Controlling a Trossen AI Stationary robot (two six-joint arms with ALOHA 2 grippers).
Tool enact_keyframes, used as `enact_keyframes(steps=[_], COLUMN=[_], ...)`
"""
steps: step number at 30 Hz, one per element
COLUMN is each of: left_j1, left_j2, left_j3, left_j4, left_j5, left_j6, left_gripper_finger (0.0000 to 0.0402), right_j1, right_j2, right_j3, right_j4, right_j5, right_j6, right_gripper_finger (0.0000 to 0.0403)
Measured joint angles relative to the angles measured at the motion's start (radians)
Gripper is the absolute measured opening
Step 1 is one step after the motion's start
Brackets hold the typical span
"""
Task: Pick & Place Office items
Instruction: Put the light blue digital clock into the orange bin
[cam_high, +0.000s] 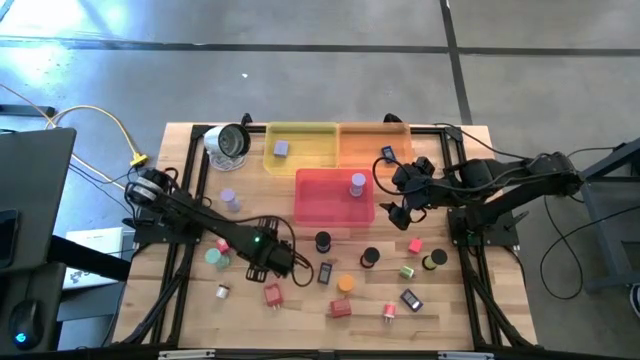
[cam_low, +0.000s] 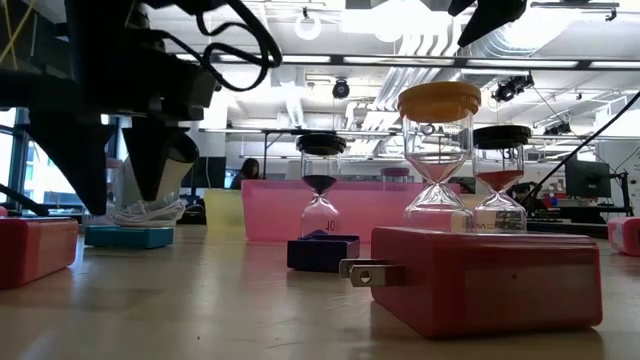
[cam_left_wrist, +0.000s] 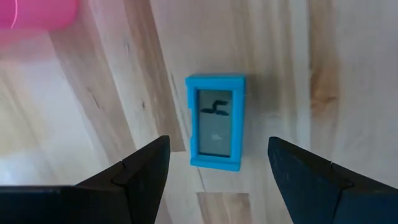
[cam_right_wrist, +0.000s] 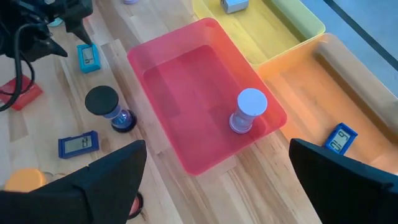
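A light blue rectangular piece with a small screen lies flat on the wooden table, also seen in the right wrist view. My left gripper is open and points down over it, one finger on each long side, touching nothing; in the high view it is at the table's near middle. My right gripper hangs open above the near right corner of the pink tray. In that tray stands a lilac-topped hourglass.
The yellow tray holds a grey block, the orange tray a blue piece. A black-topped hourglass, a dark blue piece, red blocks and more hourglasses lie scattered near the left gripper. A round silver-rimmed object stands far left.
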Motion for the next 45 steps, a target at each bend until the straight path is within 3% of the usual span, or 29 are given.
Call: enact_keyframes(steps=[10,29,33,37,45], left_j1=[0.042,0.072,0.096,0.120,0.133], left_j2=[-0.002,-0.010,-0.010,-0.008,-0.007], left_j3=[-0.054,-0.152,-0.153,-0.154,-0.153], left_j4=[0.057,0.206,0.212,0.216,0.216], left_j5=[0.089,0.084,0.159,0.203,0.211], left_j6=[0.055,0.055,0.104,0.155,0.125], left_gripper_finger=[0.0262,0.0262,0.0260,0.0234,0.0130], right_j1=[0.000,0.000,0.000,0.000,0.000], right_j2=[0.000,0.000,0.000,0.000,0.000], right_j3=[0.000,0.000,0.000,0.000,0.000], right_j4=[0.000,0.030,0.032,0.032,0.034], right_j5=[0.001,0.000,-0.007,-0.027,-0.027], right_j6=[0.003,-0.016,-0.016,-0.016,-0.016], right_gripper_finger=[0.0385,0.0385,0.0385,0.0385,0.0385])
